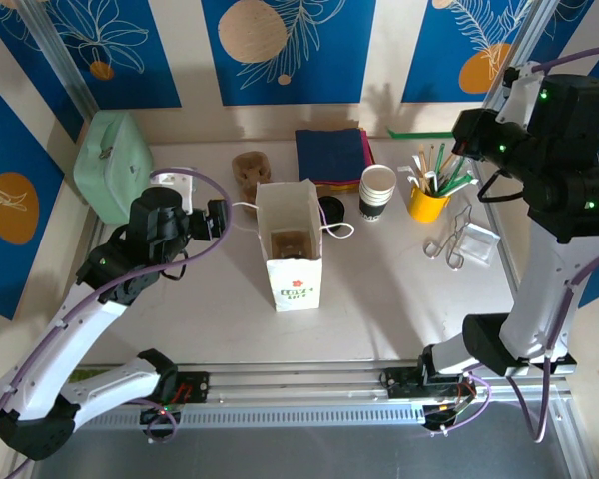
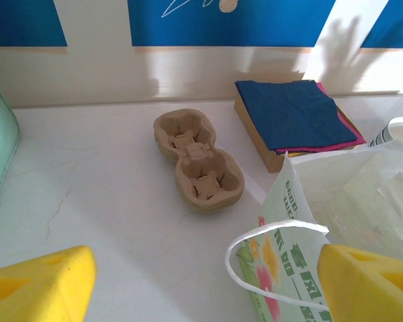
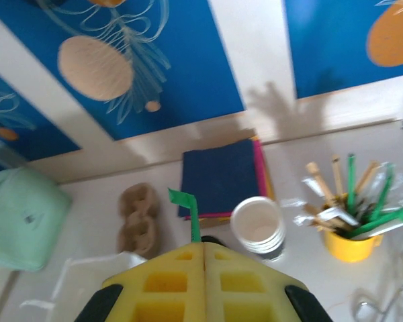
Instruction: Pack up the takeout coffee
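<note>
Bag (image 1: 292,281) upright, mouth open, something brown inside; left gripper (image 2: 203,275) released, right gripper (image 3: 205,251) clenched on green strip (image 3: 194,223).

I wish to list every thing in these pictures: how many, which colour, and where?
paper bag: one, white, standing open at centre; contents unclear.
case: one, mint green, back left.
cup carrier: one, brown, two empty pockets, behind the bag.
napkins: one stack, blue on top, back wall.
cups: one stack, white, lidless, right of napkins.
lids: count unclear, black, between bag and cups.
tub: one, yellow, holding sticks, right side.
tongs: one, metal, near the tub.
green stick: one, green, in the right gripper.
left gripper: one, yellow fingers, open, beside the bag.
right gripper: one, yellow fingers, shut on the green stick.
</note>
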Tool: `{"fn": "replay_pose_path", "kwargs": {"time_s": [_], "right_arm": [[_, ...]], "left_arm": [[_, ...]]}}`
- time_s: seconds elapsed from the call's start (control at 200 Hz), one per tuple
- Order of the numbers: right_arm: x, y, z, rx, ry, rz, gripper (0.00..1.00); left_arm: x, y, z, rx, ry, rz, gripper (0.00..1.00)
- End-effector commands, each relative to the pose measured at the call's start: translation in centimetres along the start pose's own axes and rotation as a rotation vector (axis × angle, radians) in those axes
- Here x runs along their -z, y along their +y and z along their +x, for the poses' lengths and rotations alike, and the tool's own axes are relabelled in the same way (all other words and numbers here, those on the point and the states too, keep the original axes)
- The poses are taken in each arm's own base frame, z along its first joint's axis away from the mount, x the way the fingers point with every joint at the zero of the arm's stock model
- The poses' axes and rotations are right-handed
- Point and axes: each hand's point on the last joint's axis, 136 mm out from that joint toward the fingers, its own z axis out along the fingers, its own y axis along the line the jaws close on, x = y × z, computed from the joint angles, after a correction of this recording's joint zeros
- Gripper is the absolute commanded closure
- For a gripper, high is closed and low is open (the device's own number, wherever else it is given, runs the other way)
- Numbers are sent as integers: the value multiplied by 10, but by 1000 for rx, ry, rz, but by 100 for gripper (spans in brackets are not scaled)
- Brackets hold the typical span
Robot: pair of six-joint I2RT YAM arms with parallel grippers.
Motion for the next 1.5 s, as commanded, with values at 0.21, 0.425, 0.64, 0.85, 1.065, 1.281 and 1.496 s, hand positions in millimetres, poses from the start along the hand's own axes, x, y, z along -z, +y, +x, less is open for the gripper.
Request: {"fn": "replay_pose_path", "kwargs": {"time_s": [0.21, 0.425, 0.64, 0.85, 1.065, 1.281, 1.496], "right_arm": [[-6, 71, 41, 32, 159, -246, 99], [-6, 123, 62, 192, 196, -401, 100], [-4, 155, 86, 383, 172, -473, 100], [-29, 156, 113, 547, 211, -348, 100], [-59, 163, 140, 630, 295, -265, 100], [-87, 179, 151, 648, 329, -260, 100], [-112, 192, 166, 649, 380, -254, 100]], "left_arm": [[-3, 0, -3, 34, -10, 5, 14], [-3, 1, -3, 38, -9, 2, 15], [-1, 4, -3, 44, -16, -10, 15], [0, 4, -6, 47, -24, -5, 15], [0, 3, -9, 47, -27, -4, 14], [-1, 5, -6, 44, -18, -10, 14], [2, 10, -4, 40, -21, -26, 14]]}}
